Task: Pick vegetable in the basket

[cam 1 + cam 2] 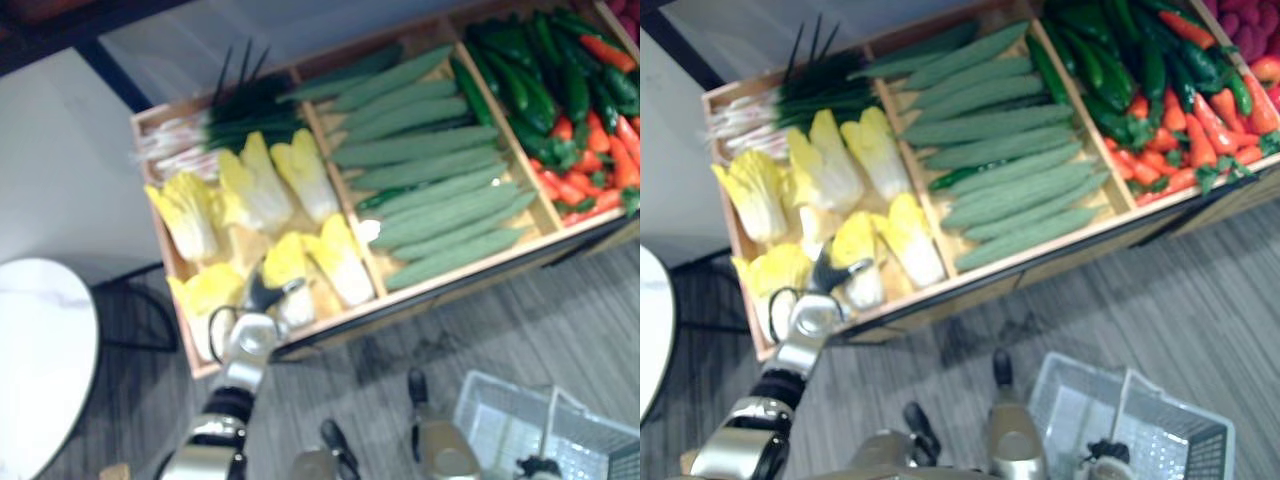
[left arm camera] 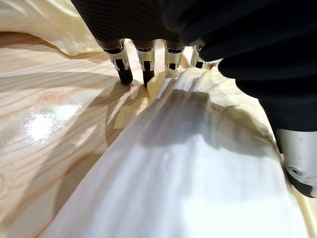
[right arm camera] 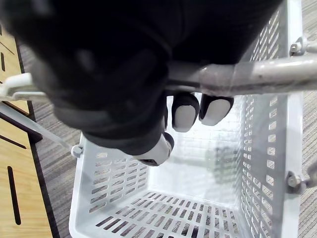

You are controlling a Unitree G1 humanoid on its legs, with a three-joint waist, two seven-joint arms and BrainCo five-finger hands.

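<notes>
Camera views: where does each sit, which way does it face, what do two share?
Left eye view: on the head, looking down at the compartmented wooden vegetable crate; left robot hand rests inside.
Right eye view: beside it, same scene; white plastic basket lower right.
Left wrist view: along open fingers onto a pale yellow-white cabbage.
Right wrist view: down into that basket; right robot hand curled round its grey metal handle.
Shared: the basket, eye and right wrist views.
</notes>
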